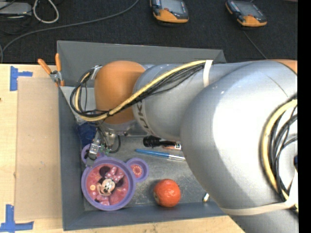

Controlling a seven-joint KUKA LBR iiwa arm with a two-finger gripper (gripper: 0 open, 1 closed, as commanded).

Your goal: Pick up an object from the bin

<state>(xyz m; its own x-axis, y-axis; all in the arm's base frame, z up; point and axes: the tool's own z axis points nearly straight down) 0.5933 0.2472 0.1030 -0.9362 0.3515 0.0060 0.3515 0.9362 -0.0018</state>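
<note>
1. Several small things lie around the pincer (103,144), which hangs low in the grey bin (68,188), close to its left wall. Whether it is released or clenched I cannot tell, because the orange wrist cover hides it from above.
2. The nearest thing is the purple bowl (83,183) with a cartoon mouse inside, just beside the pincer on the side of the near wall. I judge this is the thing to go for, though nothing is grasped yet.
3. A bowl lying open side up is best taken by its rim, so the pincer should come down over the edge nearest to it, not over the flat middle.
4. A dark blue thing (86,130) lies just beside the pincer on the far side, and a small pink ear of the bowl itself sticks out on the right. A descent too far toward either could push them.
5. The black marker (156,141) and the blue pen (160,154) lie to the right of the pincer, and the orange ball (167,193) is well apart from it; these need no care.
6. The left wall is near, so the lift should go straight up.
</note>
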